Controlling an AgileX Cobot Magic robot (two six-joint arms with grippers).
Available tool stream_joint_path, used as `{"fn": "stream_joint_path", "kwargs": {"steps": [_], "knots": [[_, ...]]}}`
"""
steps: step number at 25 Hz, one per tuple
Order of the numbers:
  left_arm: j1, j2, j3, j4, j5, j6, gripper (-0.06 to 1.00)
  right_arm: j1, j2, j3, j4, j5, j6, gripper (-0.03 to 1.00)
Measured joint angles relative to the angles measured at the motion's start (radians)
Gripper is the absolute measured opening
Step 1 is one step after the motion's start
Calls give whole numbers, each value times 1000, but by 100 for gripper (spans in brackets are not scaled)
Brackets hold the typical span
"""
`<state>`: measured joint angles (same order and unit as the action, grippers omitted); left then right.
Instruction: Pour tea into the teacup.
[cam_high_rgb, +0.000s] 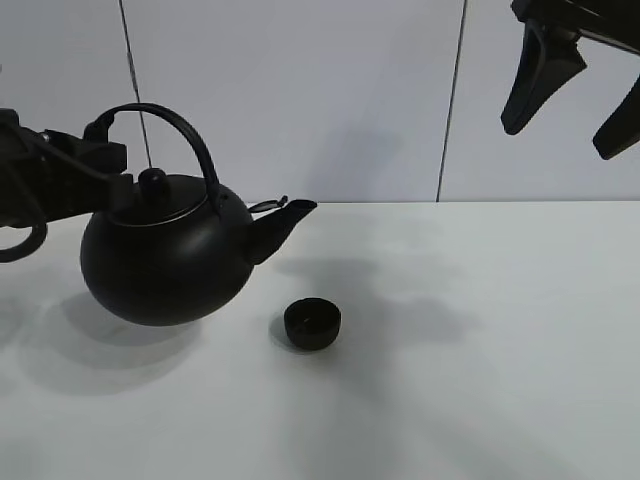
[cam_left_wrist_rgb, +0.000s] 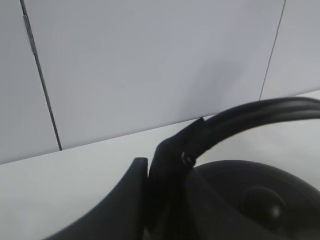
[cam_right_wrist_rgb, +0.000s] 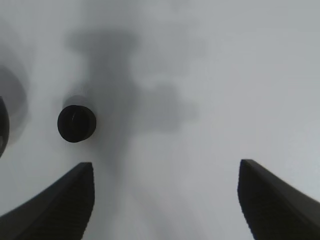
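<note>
Left claw (cam_high_rgb: 104, 143) clamped shut on the arched handle (cam_high_rgb: 185, 130) of the black kettle (cam_high_rgb: 165, 262), gripping near the handle's left end; kettle body sits roughly upright at the left of the table, lid knob (cam_high_rgb: 152, 180) on top, spout (cam_high_rgb: 285, 220) pointing right. Teacup (cam_high_rgb: 312, 324) stands upright on the white table (cam_high_rgb: 480, 380), just right of the kettle body and below the spout tip, not touching either; contents can't tell. Right claw (cam_high_rgb: 560, 135) is high at top right, jaws spread wide, holding nothing, well apart from the cup.
</note>
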<state>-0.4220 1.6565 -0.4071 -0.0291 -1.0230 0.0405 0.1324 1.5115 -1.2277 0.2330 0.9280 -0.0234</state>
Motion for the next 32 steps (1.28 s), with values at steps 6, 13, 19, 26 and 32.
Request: {"fn": "stream_joint_path", "kwargs": {"steps": [6,13,19,26,32], "knots": [[-116,0,0,-220,0,126,12,0,0,0,0,0,0,55],[-172,0,-28,-368,56,198,12,0,0,0,0,0,0,55],[-189,0,-78,-440,101,232,12,0,0,0,0,-1,0,55],[-226,0,-91,-530,104,232,12,0,0,0,1,-4,0,55],[-235,0,-91,-450,104,232,12,0,0,0,1,-4,-1,55]]}}
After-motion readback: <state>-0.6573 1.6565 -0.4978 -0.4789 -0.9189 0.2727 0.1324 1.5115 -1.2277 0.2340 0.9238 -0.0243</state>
